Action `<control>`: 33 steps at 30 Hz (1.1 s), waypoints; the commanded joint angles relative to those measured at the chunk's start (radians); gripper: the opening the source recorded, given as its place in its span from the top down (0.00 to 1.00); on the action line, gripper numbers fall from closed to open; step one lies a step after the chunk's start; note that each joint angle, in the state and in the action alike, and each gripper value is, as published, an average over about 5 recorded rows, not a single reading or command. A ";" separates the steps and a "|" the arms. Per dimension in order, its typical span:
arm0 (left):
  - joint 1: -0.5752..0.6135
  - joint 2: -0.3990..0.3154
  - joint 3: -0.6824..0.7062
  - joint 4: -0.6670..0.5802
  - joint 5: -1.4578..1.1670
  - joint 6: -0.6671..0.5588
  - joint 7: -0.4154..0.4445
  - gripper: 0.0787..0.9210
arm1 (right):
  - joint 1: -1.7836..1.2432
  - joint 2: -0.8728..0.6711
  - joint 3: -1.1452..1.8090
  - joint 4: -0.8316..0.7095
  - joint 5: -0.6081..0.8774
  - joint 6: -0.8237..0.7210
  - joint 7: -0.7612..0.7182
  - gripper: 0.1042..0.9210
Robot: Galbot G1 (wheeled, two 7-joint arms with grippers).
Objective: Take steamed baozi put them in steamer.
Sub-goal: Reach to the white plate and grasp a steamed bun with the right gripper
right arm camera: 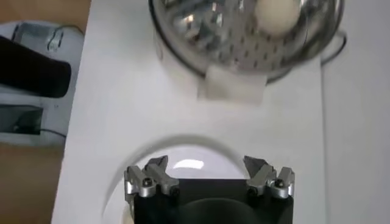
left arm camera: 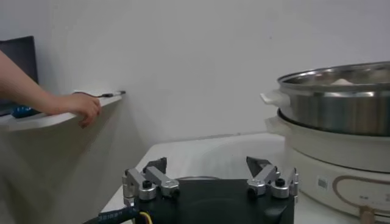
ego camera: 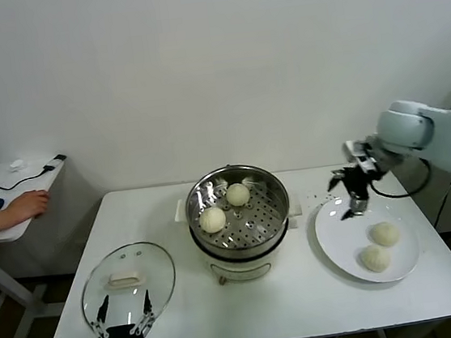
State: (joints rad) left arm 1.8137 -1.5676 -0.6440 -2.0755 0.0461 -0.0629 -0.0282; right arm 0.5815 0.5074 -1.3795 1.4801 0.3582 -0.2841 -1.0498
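The steel steamer [ego camera: 239, 216] stands mid-table with two baozi on its perforated tray, one [ego camera: 212, 219] nearer me and one [ego camera: 238, 194] behind it. Two more baozi [ego camera: 384, 234] [ego camera: 375, 259] lie on the white plate [ego camera: 335, 238] to the right. My right gripper [ego camera: 351, 195] hangs open and empty above the plate's far left edge, between steamer and plate. In its wrist view the gripper [right arm camera: 207, 165] is over the plate rim [right arm camera: 122, 176], with the steamer [right arm camera: 201, 36] and a baozi [right arm camera: 277, 13] beyond. My left gripper [ego camera: 126, 311] is parked open at the table's front left, over the glass lid.
A glass lid with a white handle [ego camera: 128, 286] lies at the table's front left. A side desk [ego camera: 12, 193] with a person's hand [ego camera: 26, 206] on it stands to the left, also in the left wrist view as hand [left arm camera: 82, 106]. A wall runs behind the table.
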 commanded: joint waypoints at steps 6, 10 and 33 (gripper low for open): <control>0.007 -0.004 -0.008 0.002 0.002 0.003 -0.003 0.12 | -0.436 -0.151 0.278 -0.084 -0.267 0.048 -0.012 0.12; 0.009 -0.004 -0.013 0.007 0.002 0.003 -0.004 0.12 | -0.498 -0.118 0.310 -0.105 -0.281 0.047 -0.004 0.12; -0.012 -0.002 -0.032 0.037 -0.005 0.007 -0.004 0.12 | -0.531 0.040 0.297 -0.205 -0.274 0.033 0.016 0.12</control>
State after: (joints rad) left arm 1.8049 -1.5703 -0.6718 -2.0416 0.0436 -0.0568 -0.0323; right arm 0.0833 0.5147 -1.0955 1.3004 0.0976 -0.2530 -1.0342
